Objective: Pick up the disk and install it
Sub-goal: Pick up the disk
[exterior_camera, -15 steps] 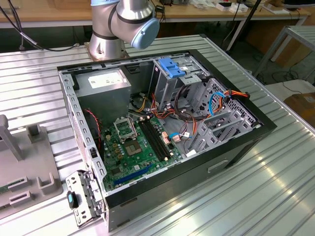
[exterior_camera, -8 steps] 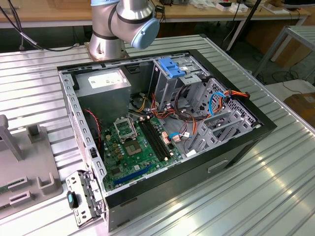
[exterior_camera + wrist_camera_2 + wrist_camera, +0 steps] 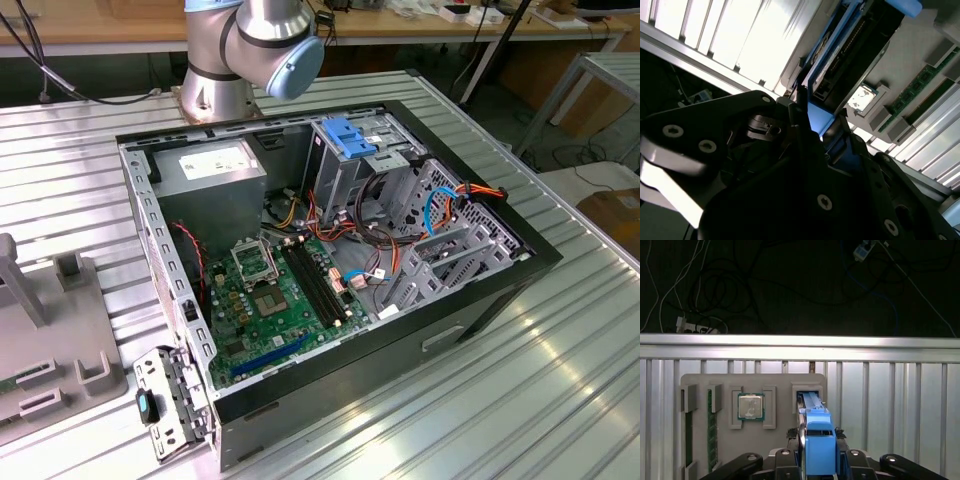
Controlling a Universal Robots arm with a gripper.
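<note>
The disk (image 3: 812, 405) stands on edge in a slot of the grey fixture tray (image 3: 782, 382), its bright blue carrier rail facing the camera in the first wrist view. My gripper (image 3: 816, 436) is shut on the disk, one black finger pressed to each side of the blue carrier. In the second wrist view, the disk (image 3: 855, 55) runs away from the gripper (image 3: 820, 125), with its dark metal body and connector edge showing beside the blue rail.
The tray also holds a processor (image 3: 750, 406) and memory sticks (image 3: 712, 427). The ribbed metal table ends at a rail (image 3: 800, 346) with cables on the floor beyond. The open computer case (image 3: 480, 300) holds a motherboard (image 3: 280, 295) and a blue-topped drive cage (image 3: 350, 140).
</note>
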